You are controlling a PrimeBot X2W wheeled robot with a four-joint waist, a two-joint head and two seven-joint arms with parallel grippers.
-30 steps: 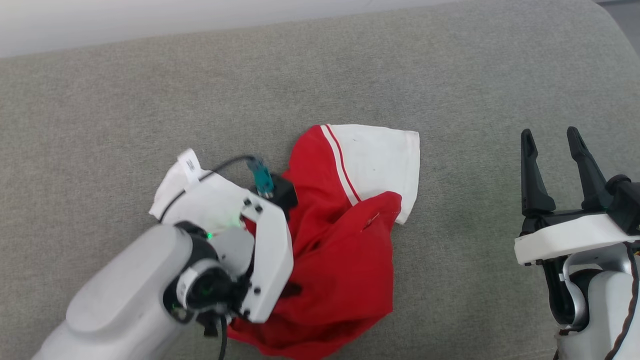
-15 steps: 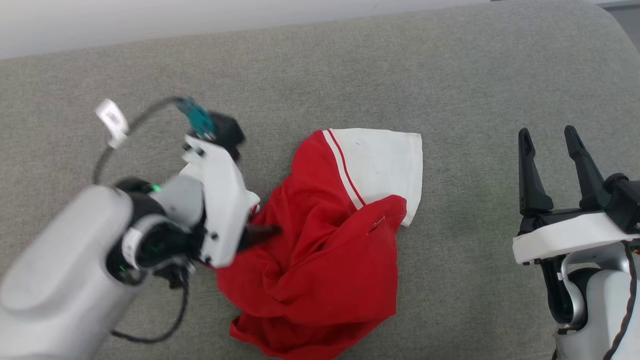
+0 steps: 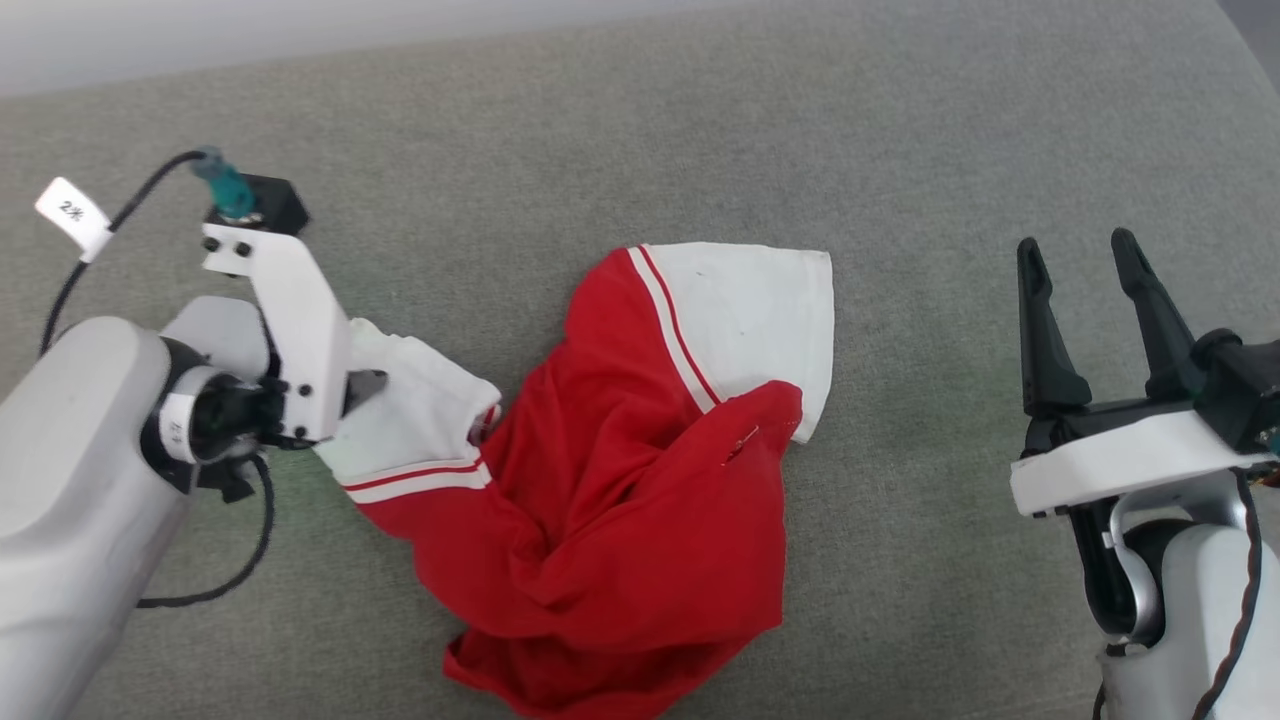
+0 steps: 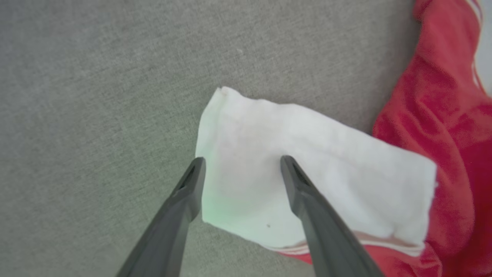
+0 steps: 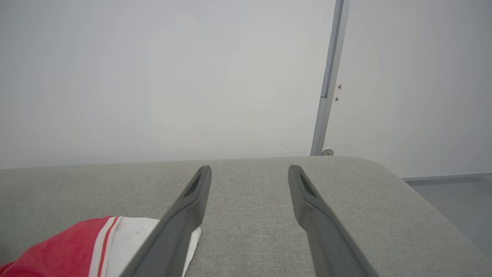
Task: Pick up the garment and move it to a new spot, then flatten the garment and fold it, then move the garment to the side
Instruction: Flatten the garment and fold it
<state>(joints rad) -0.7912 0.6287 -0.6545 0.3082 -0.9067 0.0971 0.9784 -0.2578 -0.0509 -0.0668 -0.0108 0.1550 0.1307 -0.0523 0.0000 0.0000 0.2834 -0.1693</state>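
Observation:
The garment point(image 3: 620, 520), a red T-shirt, lies crumpled in the middle of the grey cushion. One white sleeve point(image 3: 760, 320) spreads out at its upper right, and the other white sleeve point(image 3: 410, 425) is drawn out to the left. My left gripper point(image 3: 372, 390) hovers over that left sleeve. In the left wrist view it point(image 4: 242, 161) is open, its fingers straddling the flat sleeve point(image 4: 307, 169), with the red body point(image 4: 434, 115) to the right. My right gripper point(image 3: 1077, 260) stands open to the right of the garment, well apart from it. The right wrist view shows the gripper point(image 5: 250, 169) above the cushion, with the garment point(image 5: 77, 250) at lower left.
The grey fabric cushion point(image 3: 640, 150) stretches wide around the shirt. Its rounded right end point(image 5: 415, 192) drops to a grey floor point(image 5: 461, 207). A white wall with a vertical metal strip point(image 5: 330, 77) stands behind. A cable with a tag point(image 3: 75, 215) loops off my left wrist.
My left gripper went from shut on the shirt to open. It swung left, drawing the left sleeve out flat and letting it go. The right gripper stayed put.

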